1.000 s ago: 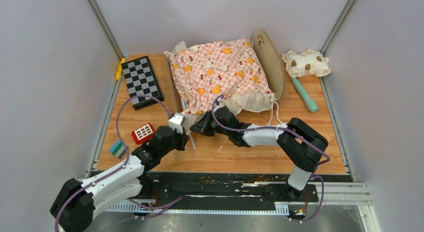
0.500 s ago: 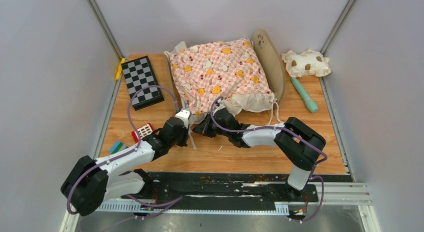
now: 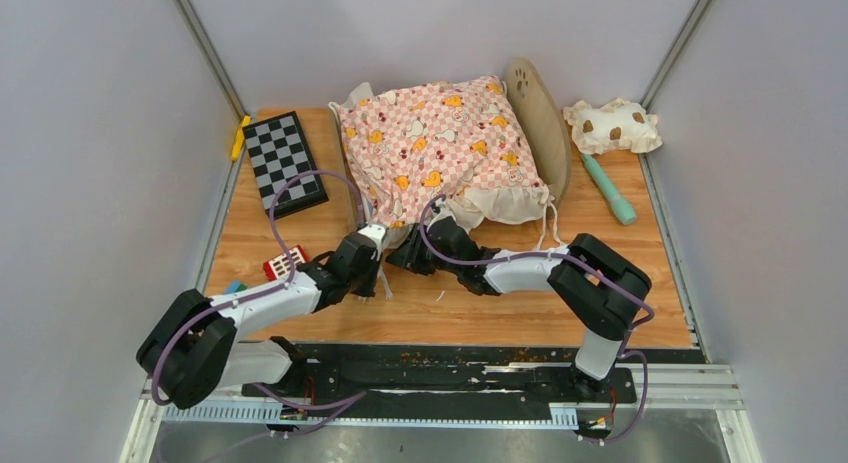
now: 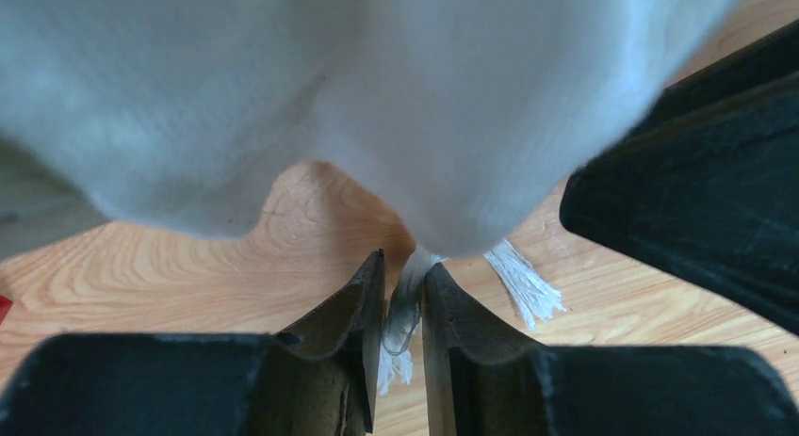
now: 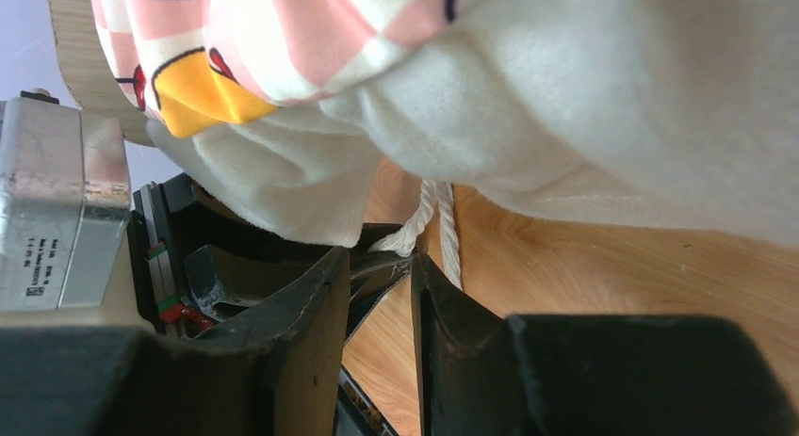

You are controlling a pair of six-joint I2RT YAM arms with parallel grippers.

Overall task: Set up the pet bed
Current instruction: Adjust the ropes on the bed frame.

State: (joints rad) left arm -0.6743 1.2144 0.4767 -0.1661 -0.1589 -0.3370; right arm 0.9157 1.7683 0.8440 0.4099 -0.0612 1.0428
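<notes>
The pet bed stands at the back middle, its paw-print headboard [image 3: 538, 118] showing on the right. A pink checkered cushion [image 3: 435, 148] covers the rest of it. Both grippers meet under the cushion's front ruffle. My left gripper [image 3: 378, 270] [image 4: 405, 262] is open only a narrow gap, with a white tie cord [image 4: 403, 304] lying between its fingers. My right gripper [image 3: 402, 255] [image 5: 379, 257] stands open with the left gripper's black fingertip and bare wood showing between its fingers. A twisted cord [image 5: 450, 229] runs just past its right fingertip. The cushion's cream ruffle [image 5: 565, 97] hangs over both.
A small chessboard [image 3: 284, 163] and a yellow piece [image 3: 240, 136] lie at the back left. A red toy [image 3: 285, 264] and a green-blue block [image 3: 233, 285] sit beside the left arm. A spotted pillow [image 3: 612, 125] and a teal stick [image 3: 610, 188] lie at the back right. Grey walls close in three sides.
My left arm has reached forward and right to the cushion's front corner, its jaws widening a little. The right jaws, shut before, have parted.
</notes>
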